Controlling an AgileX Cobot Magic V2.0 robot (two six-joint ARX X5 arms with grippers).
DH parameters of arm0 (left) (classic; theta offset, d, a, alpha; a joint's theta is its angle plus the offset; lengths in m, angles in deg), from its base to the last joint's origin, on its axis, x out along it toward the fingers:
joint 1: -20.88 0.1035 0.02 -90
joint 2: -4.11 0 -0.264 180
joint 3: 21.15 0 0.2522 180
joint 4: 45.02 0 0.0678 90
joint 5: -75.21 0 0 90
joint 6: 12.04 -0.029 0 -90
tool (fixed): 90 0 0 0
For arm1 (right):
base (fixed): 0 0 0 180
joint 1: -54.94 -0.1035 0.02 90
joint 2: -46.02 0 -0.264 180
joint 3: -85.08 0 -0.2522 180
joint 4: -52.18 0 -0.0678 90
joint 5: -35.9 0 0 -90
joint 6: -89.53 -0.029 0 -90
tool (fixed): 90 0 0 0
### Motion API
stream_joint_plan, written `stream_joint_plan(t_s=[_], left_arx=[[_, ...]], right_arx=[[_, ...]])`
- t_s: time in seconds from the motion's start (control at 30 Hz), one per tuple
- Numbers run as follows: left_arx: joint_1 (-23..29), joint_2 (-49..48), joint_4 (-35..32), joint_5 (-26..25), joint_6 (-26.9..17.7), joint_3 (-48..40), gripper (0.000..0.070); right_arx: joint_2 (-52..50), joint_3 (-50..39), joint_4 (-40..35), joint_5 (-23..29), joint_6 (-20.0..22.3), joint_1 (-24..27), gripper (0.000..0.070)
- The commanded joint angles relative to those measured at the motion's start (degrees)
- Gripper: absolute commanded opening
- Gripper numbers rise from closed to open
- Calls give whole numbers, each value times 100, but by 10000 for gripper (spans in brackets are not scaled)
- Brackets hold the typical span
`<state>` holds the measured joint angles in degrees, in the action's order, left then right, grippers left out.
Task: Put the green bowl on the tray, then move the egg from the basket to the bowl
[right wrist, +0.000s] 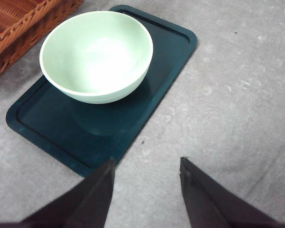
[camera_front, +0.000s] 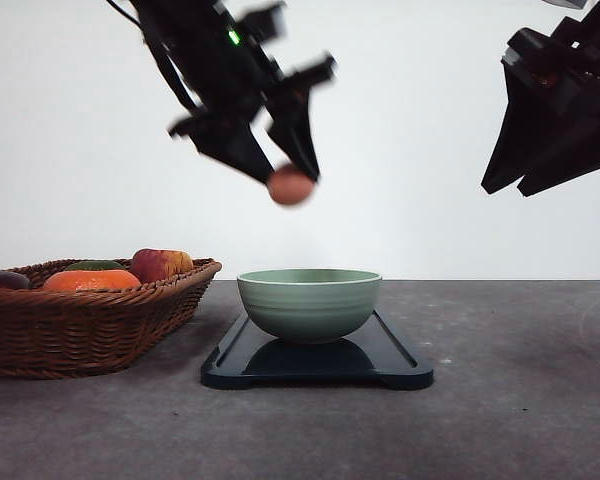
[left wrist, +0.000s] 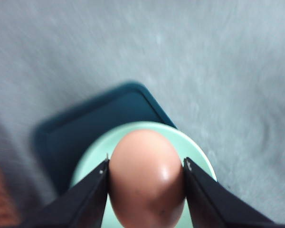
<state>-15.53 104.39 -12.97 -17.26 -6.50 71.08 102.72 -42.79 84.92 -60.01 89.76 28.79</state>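
- Background's a plain white wall; your worktop (camera_front: 520, 400) is grey and speckled.
- Tray (camera_front: 390, 362) lies flat on the worktop near the middle of the front view, dark with a low rim.
- Green bowl (camera_front: 309, 303) sits upright on the tray, roughly centred in the front view; the right wrist view puts it toward the tray end nearer the basket. Inside looks bare.
- Basket (camera_front: 80, 330) stands on the worktop to the left of the tray, just beside it. You can see an apple (camera_front: 160, 264), an orange fruit (camera_front: 92, 281), something green behind it and a dark item at the far left edge; can't identify those last two.
- Left end effector (camera_front: 291, 178) is up in the air, pinching the egg (camera_front: 290, 186) between its two fingers (left wrist: 85, 199). It's blurred in the front view.
- Egg hangs well above the green bowl, a touch left of its centre in the front view. Left wrist view shows the bowl rim and the tray straight beneath the egg.
- Right end effector (right wrist: 147, 166) is raised on the right, well clear of the tray, fingers spread apart with nothing between them, grey worktop underneath.
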Motion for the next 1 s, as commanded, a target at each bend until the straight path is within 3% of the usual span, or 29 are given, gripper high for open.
stream_joint_plan(t_s=[0.0,0.37,0.97], left_arx=[[-108,244,-108,85,-38,120,186],[-229,1105,-174,150,-39,120,187],[-218,1413,-331,147,-38,120,188]], right_arx=[[50,28,-31,-2,20,-24,270],[50,27,73,-2,20,-24,270],[50,27,79,-2,17,-24,270]])
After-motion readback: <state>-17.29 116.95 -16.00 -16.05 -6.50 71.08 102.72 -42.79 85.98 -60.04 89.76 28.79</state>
